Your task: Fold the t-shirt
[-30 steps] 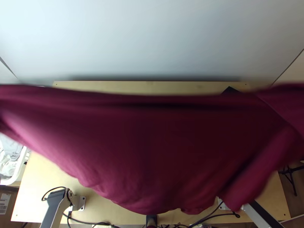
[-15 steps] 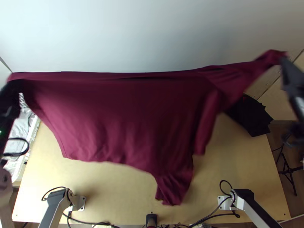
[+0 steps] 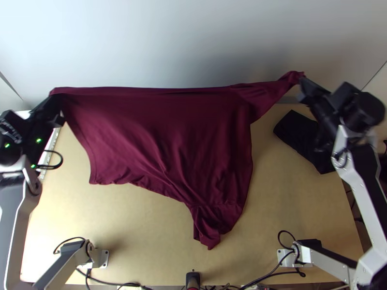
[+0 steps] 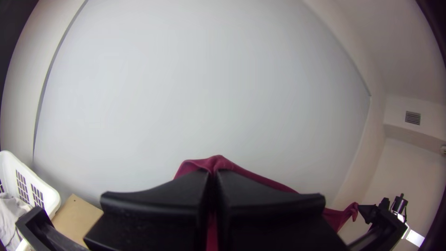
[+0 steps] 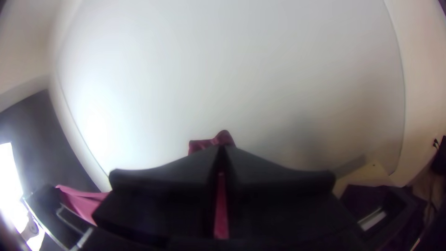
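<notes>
Top view: t-shirt [image 3: 169, 130] up in the air, strung between both grippers over the table [image 3: 140, 241]. Top edge pulled nearly straight, runs above the far edge; body hangs loose with creases, one narrow end drooping toward the near edge, right of middle. Can't tell if that end touches wood. Left gripper [image 3: 54, 101] grasping one upper corner, over the far left corner. Right gripper [image 3: 303, 83] pinching the other, toward the far right corner. Black cloth [image 3: 294, 131] bunched on the table near the right edge, partly under the right arm.

Left wrist view: left gripper [image 4: 213, 175] clenched on t-shirt, small fold poking past the fingertips. White basket [image 4: 44, 190] with grey cloth [image 4: 10, 211] inside, beside a table corner.

Right wrist view: right gripper [image 5: 221, 151] clenched on t-shirt, crumpled tip sticking out beyond.
</notes>
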Action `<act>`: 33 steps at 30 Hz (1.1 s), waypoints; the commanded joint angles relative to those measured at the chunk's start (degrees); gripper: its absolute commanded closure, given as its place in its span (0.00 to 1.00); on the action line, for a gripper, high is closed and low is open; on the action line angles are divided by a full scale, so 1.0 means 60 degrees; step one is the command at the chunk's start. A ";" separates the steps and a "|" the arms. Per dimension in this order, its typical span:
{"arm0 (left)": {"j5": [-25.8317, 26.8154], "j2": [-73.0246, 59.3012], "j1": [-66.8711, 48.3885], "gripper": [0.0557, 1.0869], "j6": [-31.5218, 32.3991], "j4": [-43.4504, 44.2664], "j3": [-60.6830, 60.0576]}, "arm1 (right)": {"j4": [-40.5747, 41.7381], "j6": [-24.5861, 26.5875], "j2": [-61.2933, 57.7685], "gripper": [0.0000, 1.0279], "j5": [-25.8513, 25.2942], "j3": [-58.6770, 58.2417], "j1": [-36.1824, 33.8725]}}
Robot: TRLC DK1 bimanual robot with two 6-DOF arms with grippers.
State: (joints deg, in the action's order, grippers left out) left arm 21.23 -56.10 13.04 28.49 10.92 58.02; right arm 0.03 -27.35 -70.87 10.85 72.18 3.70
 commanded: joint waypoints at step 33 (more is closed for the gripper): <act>-0.1679 -1.0060 -0.1133 0.96 -0.2991 0.2619 0.4627 | -0.0035 0.2362 -0.9926 0.97 -0.1486 0.8785 0.0569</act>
State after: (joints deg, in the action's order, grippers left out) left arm 13.17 -109.21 5.63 11.14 26.76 77.97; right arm 3.60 -13.56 -122.15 3.29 112.25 7.77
